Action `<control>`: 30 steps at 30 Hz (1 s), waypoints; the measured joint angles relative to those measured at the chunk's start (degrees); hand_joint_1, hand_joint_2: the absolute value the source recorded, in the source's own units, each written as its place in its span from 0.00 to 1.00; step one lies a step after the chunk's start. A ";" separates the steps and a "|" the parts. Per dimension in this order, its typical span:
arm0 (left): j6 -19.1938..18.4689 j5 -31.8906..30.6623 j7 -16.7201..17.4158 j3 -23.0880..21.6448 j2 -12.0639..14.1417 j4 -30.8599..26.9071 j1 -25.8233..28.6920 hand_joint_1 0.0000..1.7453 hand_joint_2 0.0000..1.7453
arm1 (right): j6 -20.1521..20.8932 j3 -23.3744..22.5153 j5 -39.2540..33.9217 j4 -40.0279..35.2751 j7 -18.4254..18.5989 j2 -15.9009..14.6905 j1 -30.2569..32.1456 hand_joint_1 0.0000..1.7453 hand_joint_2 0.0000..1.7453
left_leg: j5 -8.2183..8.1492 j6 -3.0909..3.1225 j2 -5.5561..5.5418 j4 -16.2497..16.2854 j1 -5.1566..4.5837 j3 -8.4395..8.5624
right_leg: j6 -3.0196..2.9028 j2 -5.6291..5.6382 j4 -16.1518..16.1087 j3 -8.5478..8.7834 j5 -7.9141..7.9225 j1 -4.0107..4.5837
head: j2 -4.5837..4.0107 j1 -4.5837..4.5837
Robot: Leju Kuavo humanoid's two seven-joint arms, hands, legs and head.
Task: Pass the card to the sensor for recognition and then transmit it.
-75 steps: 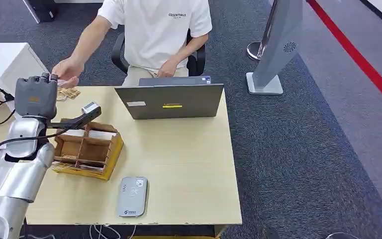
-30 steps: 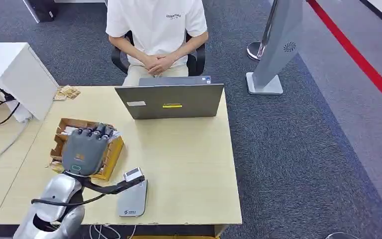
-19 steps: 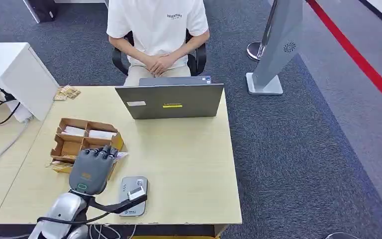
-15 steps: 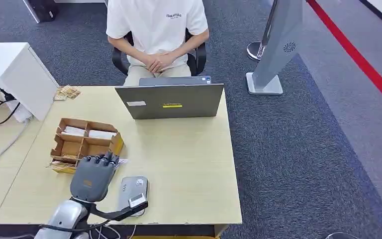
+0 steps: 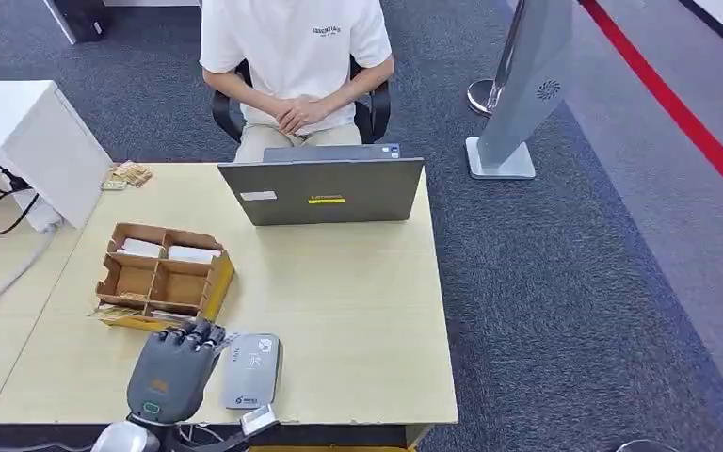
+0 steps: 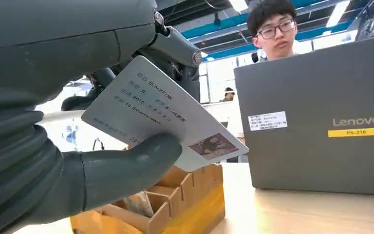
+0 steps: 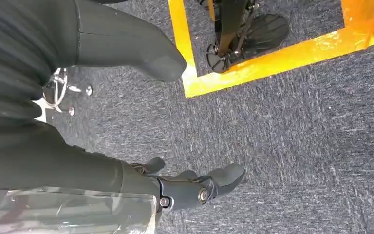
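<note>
The robot's grey left hand (image 5: 173, 367) sits at the near edge of the pale wooden table (image 5: 358, 311), just left of the flat grey card reader with rounded corners (image 5: 251, 370). In the left wrist view this hand (image 6: 53, 146) pinches a white printed card with a small photo in one corner (image 6: 160, 114) between the thick thumb below and the darker fingers (image 6: 175, 46) above. The card's long axis runs out from the hand, and the photo end projects free, tilted slightly down.

Deciding relation — the reader lies to the right of the left hand, touching or nearly touching it in the head view, its long axis running near to far. In that view a sliver of the white card (image 5: 229, 336) shows at the fingertips, over or beside the reader's far left corner; whether the card face covers the sensing area cannot be told.

The right hand (image 7: 195, 187) hangs over grey carpet with fingers loosely apart and nothing in it, well away from the table, so the left hand is plainly the nearer.

Judgement — the card needs a short shift right, face lowered flat over the reader. Beyond the hand stand a brown cardboard divider box (image 5: 162, 278) and, farther, a grey open laptop (image 5: 321, 191) with a seated person (image 5: 294, 56) behind it.
</note>
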 joint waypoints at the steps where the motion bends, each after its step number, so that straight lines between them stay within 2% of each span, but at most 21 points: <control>1: 0.00 0.00 0.02 0.00 0.04 -0.13 0.16 1.00 1.00 | 0.00 -0.11 0.00 0.00 0.00 0.00 -0.01 0.00 1.00 | 0.00 0.00 0.00 0.00 0.00 0.00 | 0.00 0.00 0.00 0.00 0.00 0.00 | 0.00 0.02; 8: -0.15 1.01 -0.07 0.00 0.24 -1.10 1.44 1.00 1.00 | 0.00 -0.66 0.02 0.00 0.02 0.00 0.00 0.00 1.00 | 0.00 0.00 0.00 0.00 0.00 0.00 | 0.00 0.01 0.00 0.00 0.00 0.00 | 0.00 0.00; 17: -4.20 2.54 0.53 0.07 0.31 -1.34 4.32 1.00 1.00 | 0.02 -1.25 0.53 -0.02 0.02 0.00 0.00 0.00 1.00 | -0.01 0.00 0.00 0.00 0.00 -0.01 | 0.01 0.00 -0.01 -0.01 -0.01 0.00 | 0.00 0.02; 22: -6.57 3.49 1.20 0.07 0.31 0.34 4.33 1.00 1.00 | 0.09 -1.29 1.20 -0.02 0.02 0.00 -0.01 0.00 1.00 | 0.00 0.01 0.00 0.00 0.00 0.00 | 0.01 -0.01 -0.01 0.01 -0.01 0.00 | 0.00 0.00; 30: -7.21 3.65 1.55 0.07 0.31 2.73 4.36 1.00 1.00 | 0.09 -1.31 1.27 -0.02 0.31 0.00 -0.02 0.00 1.00 | -0.01 0.00 -0.01 0.00 0.00 0.00 | 0.01 -0.01 -0.01 0.00 -0.01 0.00 | 0.00 0.02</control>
